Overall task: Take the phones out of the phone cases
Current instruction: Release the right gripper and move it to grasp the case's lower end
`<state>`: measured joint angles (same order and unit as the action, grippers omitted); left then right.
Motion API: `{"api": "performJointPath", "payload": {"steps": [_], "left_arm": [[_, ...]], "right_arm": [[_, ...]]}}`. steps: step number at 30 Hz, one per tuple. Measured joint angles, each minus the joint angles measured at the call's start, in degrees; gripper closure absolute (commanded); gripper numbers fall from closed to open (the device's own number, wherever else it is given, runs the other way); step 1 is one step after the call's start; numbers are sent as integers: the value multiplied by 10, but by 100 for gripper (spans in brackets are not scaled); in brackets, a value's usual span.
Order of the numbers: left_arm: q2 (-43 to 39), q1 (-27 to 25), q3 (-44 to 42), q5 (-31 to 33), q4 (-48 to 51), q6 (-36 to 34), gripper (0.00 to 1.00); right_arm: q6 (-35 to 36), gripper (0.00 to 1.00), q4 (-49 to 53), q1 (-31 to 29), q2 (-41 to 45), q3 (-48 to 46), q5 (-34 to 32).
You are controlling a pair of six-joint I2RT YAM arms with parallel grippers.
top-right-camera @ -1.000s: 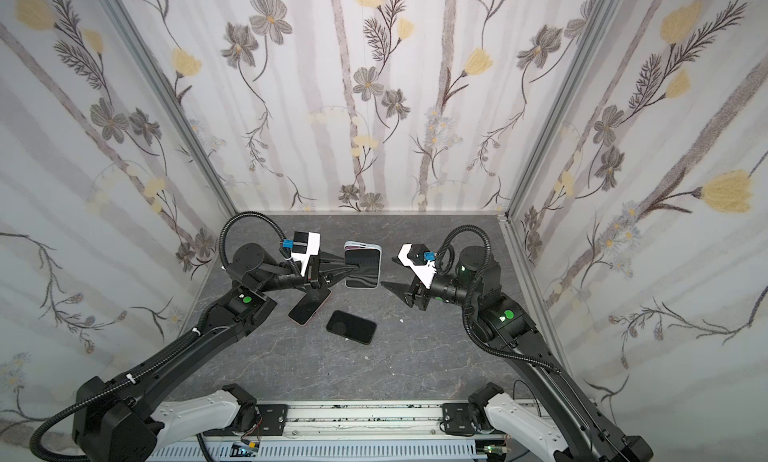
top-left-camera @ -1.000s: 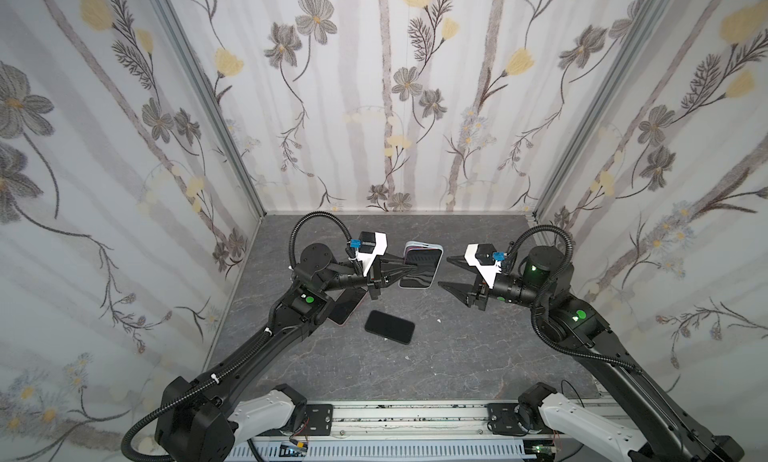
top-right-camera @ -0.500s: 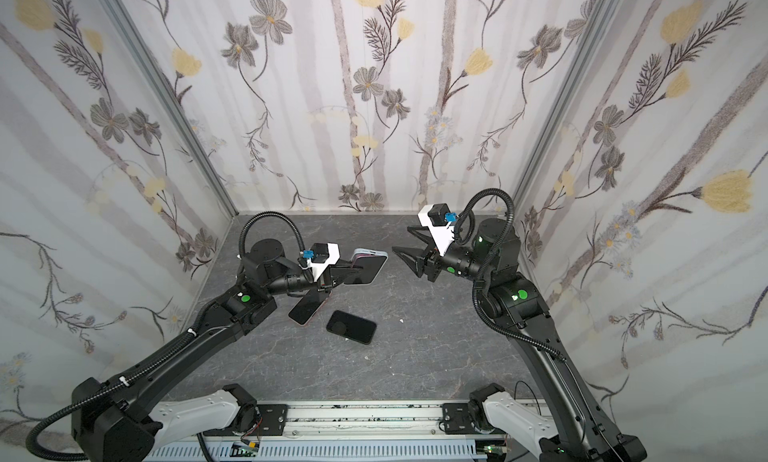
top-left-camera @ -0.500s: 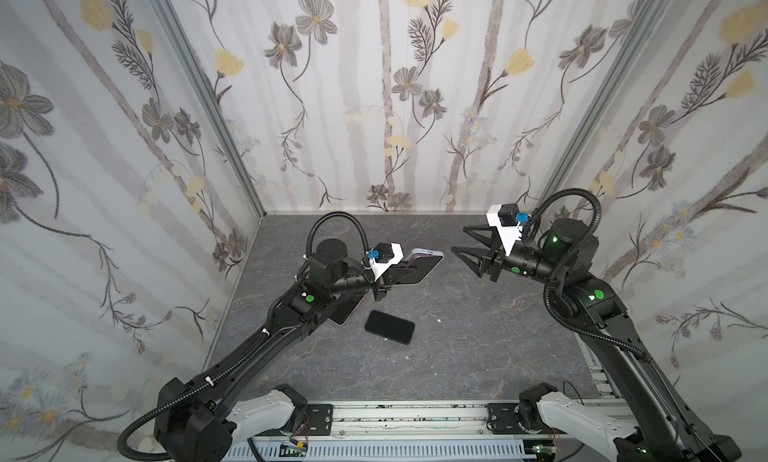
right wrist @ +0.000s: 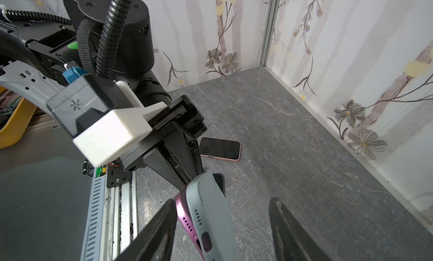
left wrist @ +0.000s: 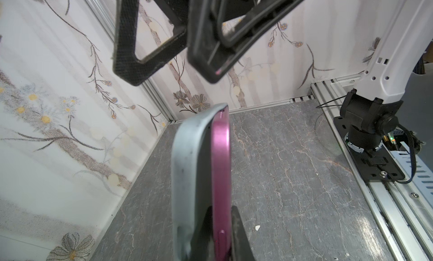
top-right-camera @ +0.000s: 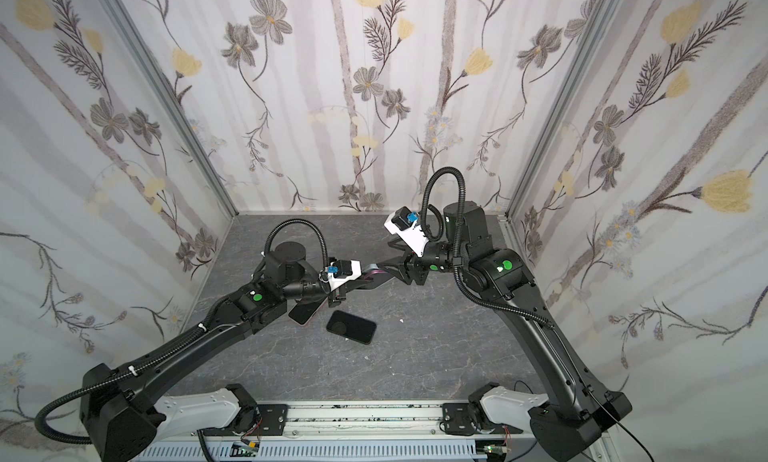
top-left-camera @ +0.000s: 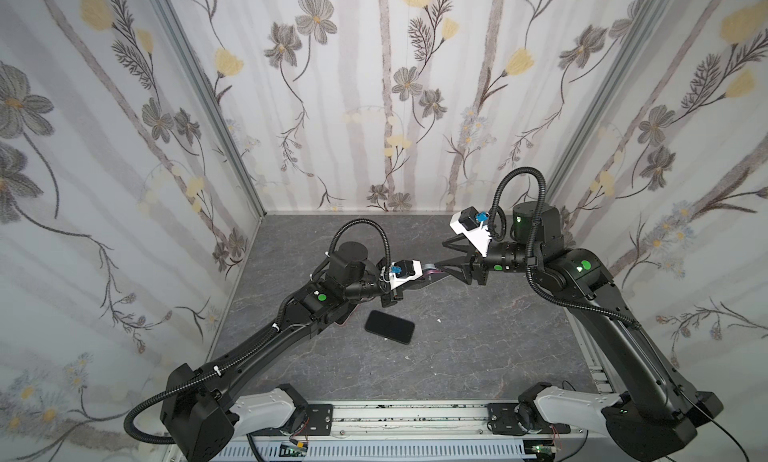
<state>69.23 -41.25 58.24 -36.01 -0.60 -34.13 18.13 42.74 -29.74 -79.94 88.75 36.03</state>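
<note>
Magenta phone (left wrist: pixel 220 159) in a pale grey-blue phone case (left wrist: pixel 187 159), edge-on in the left wrist view; glossy metal side with a slim button near the gripped end. Row of small holes and a port opening along the short end in the right wrist view, matching cut-outs in the case beside them.

Phone in the case, though not fully seated: a dark gap between the case wall and the magenta edge along one long side, and the magenta corner peeking out past the case at the short end.

Held up in the air over the grey marbled table (top-left-camera: pixel 478 335), about mid-table in both top views, between the two arms. Left gripper (left wrist: pixel 221 210) closed tight on one end of the cased phone. Right gripper (right wrist: pixel 222 208) spread wide and holding nothing, the free end sitting between its fingers – one finger (right wrist: pixel 164 220) just beside the magenta edge, contact impossible to tell; the other well clear.

Flat on the table below: a black phone (top-left-camera: pixel 390 326), and near it a pink-cased phone (right wrist: pixel 220 148) lying screen up.
</note>
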Motion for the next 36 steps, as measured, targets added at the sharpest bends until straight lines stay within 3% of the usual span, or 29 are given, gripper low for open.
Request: {"api": "performJointPath", "payload": {"steps": [26,36], "left_arm": [[2,-10,3,13,62,-26,100],[2,-10,4,28,72,-30,100]], "right_arm": [[34,42,61,-24,-49,13,-17],[11,44,67,-18,-64,9,-82]]}}
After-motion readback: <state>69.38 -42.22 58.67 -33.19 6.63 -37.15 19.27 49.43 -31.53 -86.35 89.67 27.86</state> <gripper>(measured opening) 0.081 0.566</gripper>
